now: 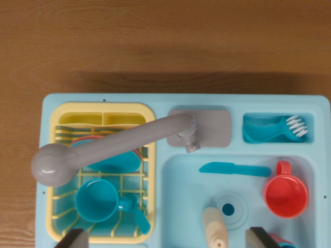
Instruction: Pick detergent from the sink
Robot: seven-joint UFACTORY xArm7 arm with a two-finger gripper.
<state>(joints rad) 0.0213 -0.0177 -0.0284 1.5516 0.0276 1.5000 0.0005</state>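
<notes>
A beige detergent bottle [214, 228] stands in the light-blue sink basin [178, 206], near the bottom of the wrist view, just left of the round drain [228, 209]. My gripper [166, 240] hangs above the sink with its jaws wide apart. Only the two dark fingertips [72, 239] show at the bottom edge, one over the dish rack and one over the basin's right side. The bottle stands between them, nearer the right finger, and nothing is held.
A grey faucet [111, 144] swings left over the yellow dish rack [62, 206], which holds a teal cup [97, 199] and plates. In the basin lie a teal knife [235, 169] and a red cup [285, 194]. A teal brush [276, 130] rests in the upper right compartment.
</notes>
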